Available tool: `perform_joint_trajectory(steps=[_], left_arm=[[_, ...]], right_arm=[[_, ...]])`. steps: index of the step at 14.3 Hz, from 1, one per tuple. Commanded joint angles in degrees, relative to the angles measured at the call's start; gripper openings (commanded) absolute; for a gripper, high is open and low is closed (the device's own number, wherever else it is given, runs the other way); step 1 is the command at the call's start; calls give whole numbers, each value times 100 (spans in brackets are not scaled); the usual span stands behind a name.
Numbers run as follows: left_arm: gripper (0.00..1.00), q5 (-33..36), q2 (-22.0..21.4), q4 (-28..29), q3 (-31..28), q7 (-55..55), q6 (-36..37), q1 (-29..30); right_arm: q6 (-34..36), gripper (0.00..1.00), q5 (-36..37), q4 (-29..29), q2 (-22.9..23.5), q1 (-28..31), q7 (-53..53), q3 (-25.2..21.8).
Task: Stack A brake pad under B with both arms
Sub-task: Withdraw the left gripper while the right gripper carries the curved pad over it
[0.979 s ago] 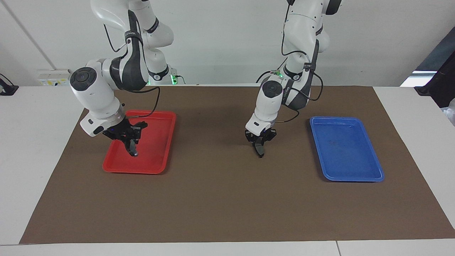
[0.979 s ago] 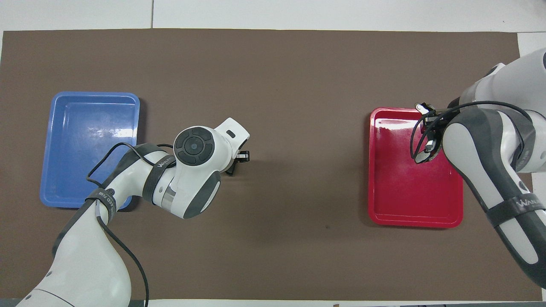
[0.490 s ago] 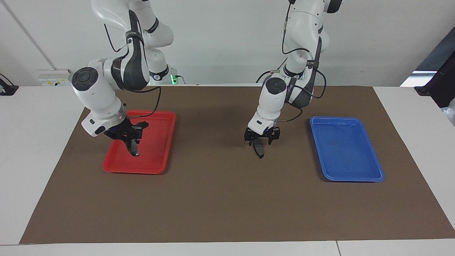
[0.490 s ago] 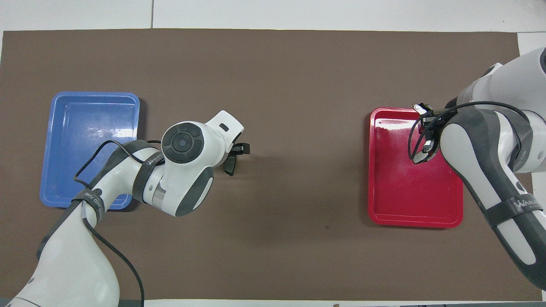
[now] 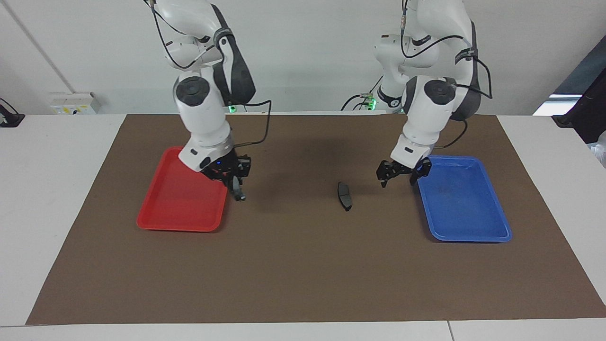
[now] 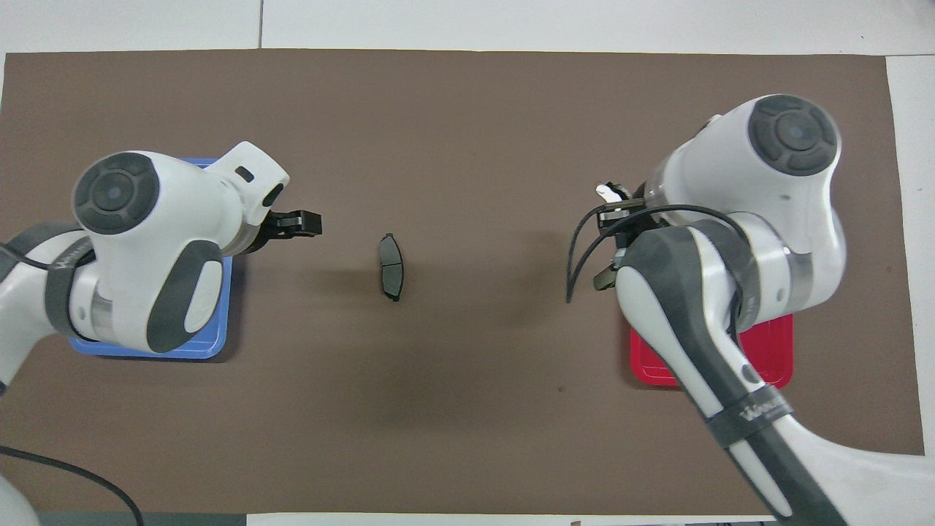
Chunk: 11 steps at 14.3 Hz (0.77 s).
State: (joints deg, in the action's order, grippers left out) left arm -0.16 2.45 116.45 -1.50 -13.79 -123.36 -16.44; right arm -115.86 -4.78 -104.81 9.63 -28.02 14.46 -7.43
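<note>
The A brake pad (image 5: 344,195), a short dark grey slab, lies flat on the brown mat near the table's middle; it also shows in the overhead view (image 6: 391,266). My left gripper (image 5: 401,176) is open and empty, raised between this pad and the blue tray; it also shows in the overhead view (image 6: 296,223). My right gripper (image 5: 235,182) is shut on B (image 5: 239,193), a thin black piece that hangs down with a pale patch at its lower end, over the mat just beside the red tray. In the overhead view the right arm hides most of B.
A red tray (image 5: 175,208) sits toward the right arm's end of the brown mat (image 5: 303,274). A blue tray (image 5: 464,203) sits toward the left arm's end. Both trays hold nothing that I can see.
My left gripper let go of the A brake pad on the mat and drew back toward the blue tray. My right gripper carried B from over the red tray toward the table's middle.
</note>
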Motion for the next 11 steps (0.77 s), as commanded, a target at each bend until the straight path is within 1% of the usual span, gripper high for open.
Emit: perform_joint_trajectory(steps=[1,2,3,4,6,7,8,9,11], left_arm=[[100,-2,-332,-288,27,770,828,604],[100,-10,-403,-507,19,1034,1188,807],[100,-10,-412,-805,19,1298,1601,991],[100,-36,-395,-1113,19,1526,1979,1150],[100,-54,-325,-1763,19,1660,2639,1335],[100,-54,-298,-2053,19,1661,2938,1371],[100,-54,-281,-2317,19,1661,3219,1441],[100,-63,-263,-2468,19,1661,3387,1468],[100,-72,-228,-2758,19,1652,3660,1468]], right_arm=[[-102,0,-268,565,485,-510,303,-22],[-112,0,-452,862,783,-720,416,-4],[-103,0,-454,1257,1143,-940,565,-4],[-33,0,-437,1748,1599,-1134,724,-4],[-120,0,-471,2610,2425,-1415,1136,-4],[-208,0,-480,2788,2612,-1443,1190,5],[-461,0,-498,2764,2623,-1452,1182,48],[-559,0,-463,2755,2666,-1452,1191,231],[-848,0,-419,2746,2877,-1565,1200,321]])
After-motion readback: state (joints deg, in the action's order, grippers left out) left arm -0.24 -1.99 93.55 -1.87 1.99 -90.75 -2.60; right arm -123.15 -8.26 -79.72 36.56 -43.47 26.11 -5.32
